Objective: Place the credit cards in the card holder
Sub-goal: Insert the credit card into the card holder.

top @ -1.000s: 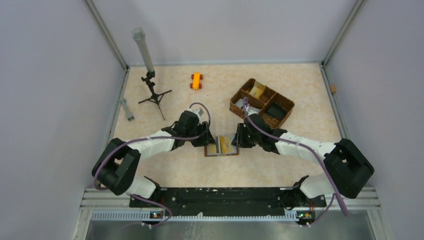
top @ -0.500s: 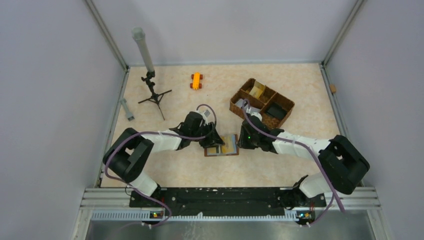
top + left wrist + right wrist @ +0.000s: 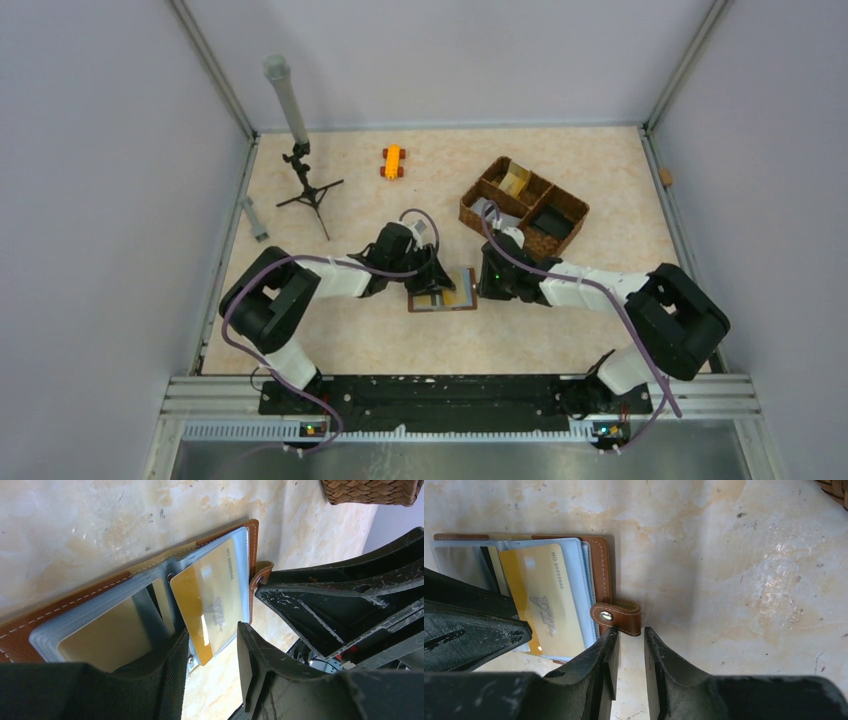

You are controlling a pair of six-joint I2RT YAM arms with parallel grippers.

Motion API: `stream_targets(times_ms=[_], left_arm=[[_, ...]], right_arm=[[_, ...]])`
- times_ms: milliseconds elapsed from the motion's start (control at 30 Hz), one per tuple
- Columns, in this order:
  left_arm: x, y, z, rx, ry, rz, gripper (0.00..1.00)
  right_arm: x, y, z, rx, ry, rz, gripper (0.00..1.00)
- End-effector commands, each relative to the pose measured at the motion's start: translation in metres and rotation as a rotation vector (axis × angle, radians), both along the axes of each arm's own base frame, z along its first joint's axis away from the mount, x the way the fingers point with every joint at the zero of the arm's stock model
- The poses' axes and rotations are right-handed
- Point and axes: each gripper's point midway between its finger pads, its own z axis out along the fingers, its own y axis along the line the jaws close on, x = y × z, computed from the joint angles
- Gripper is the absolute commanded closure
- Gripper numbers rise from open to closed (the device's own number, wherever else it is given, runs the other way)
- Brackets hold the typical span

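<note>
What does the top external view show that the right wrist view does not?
Only the top external view shows the grey tube on a black tripod and the small orange toy car. Only the right wrist view shows the metal snap on the brown leather tab and the letters VIP on the gold plastic card. Both show the open brown leather card holder on the beige table.

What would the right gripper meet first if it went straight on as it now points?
Probably the snap tab of the card holder, which lies just ahead of the right gripper, though depth is unclear.
</note>
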Motion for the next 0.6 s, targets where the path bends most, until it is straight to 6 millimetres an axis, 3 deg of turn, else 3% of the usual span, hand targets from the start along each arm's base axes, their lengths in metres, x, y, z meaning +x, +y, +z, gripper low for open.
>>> stream_targets(times_ms=[0,433,567], left_arm=[[0.012,-0.008,0.003,0.008,-0.037,0.011,0.56],[0.018,-0.035,0.018,0.022,-0.074,-0.039,0.56],[0.020,-0.043,0.021,0.039,-0.084,-0.053,0.57]], right_arm=[[-0.002,-0.003,-0.008,-0.024,-0.002,-0.008,0.76],[0.000,-0.001,-0.009,-0.023,-0.004,-0.002,0.99],[-0.001,0.000,-0.009,-0.016,-0.004,0.002,1.00]])
